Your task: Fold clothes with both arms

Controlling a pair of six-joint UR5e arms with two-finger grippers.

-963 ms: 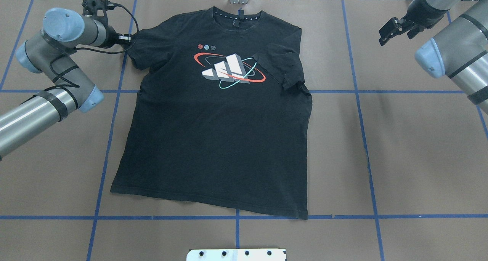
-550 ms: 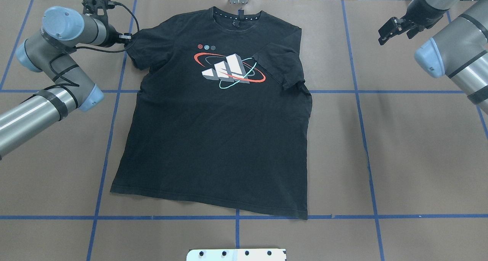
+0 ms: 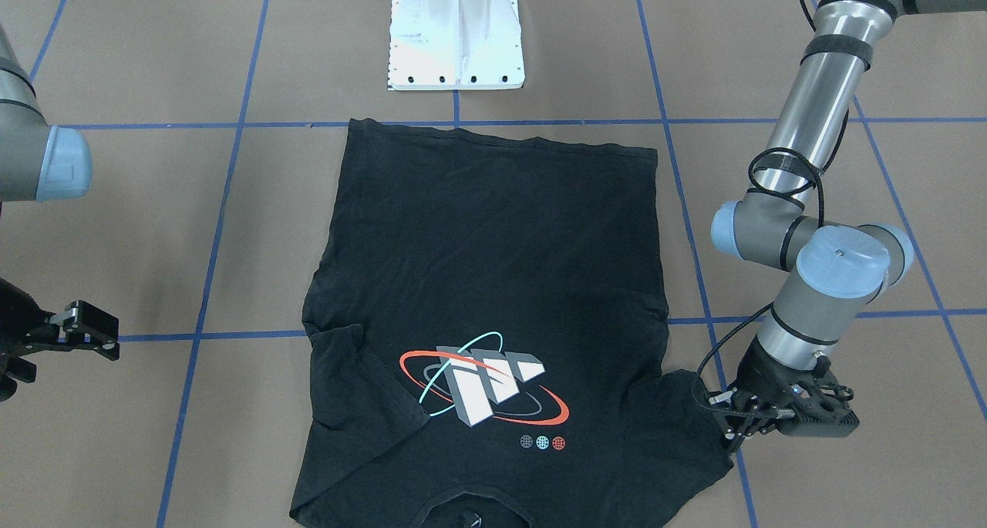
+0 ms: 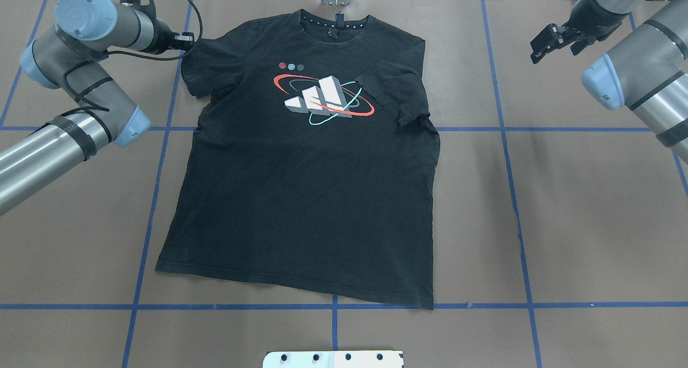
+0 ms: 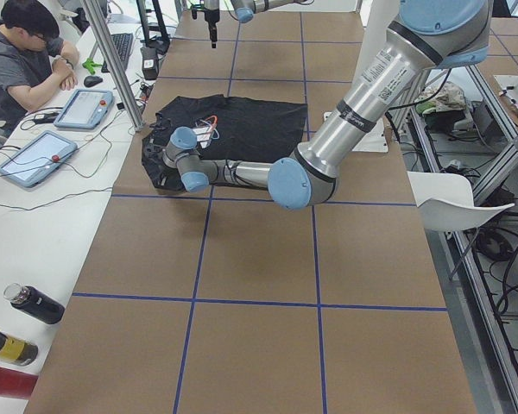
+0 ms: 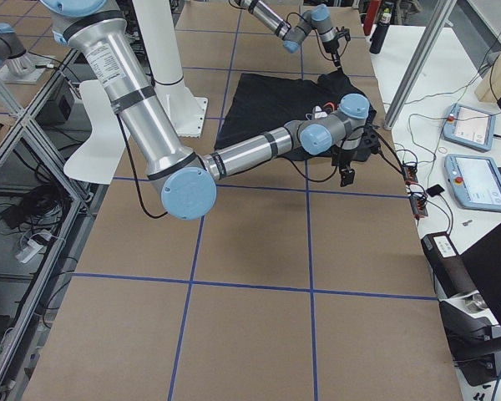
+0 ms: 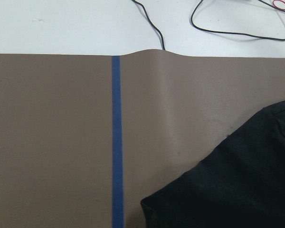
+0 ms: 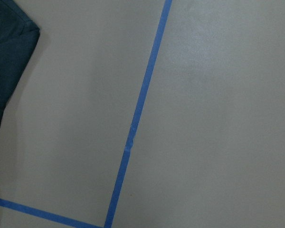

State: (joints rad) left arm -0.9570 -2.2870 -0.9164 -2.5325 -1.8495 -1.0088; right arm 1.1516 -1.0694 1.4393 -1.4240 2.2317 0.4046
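The black T-shirt [image 4: 301, 196] lies flat on the brown table with its print up and its collar at the far edge. One sleeve [image 4: 398, 94] is folded in onto the chest. The other sleeve [image 3: 686, 412] is spread out, its edge at my left gripper [image 3: 771, 424], whose fingers are hidden under the wrist, so I cannot tell whether it is open or shut. That sleeve's end is lifted off the table. My right gripper [image 4: 556, 43] hovers open over bare table, well clear of the shirt, with nothing between its fingers.
The white pedestal base [image 3: 455, 35] stands just behind the shirt's hem. Blue tape lines [image 4: 505, 129] grid the table. A person [image 5: 26, 60] sits at a side desk with tablets [image 5: 34, 155]. Bottles [image 5: 34, 304] lie on that desk.
My left wrist has moved toward the far edge, along the spread sleeve. My right gripper has stayed where it was. The folded sleeve has not changed.
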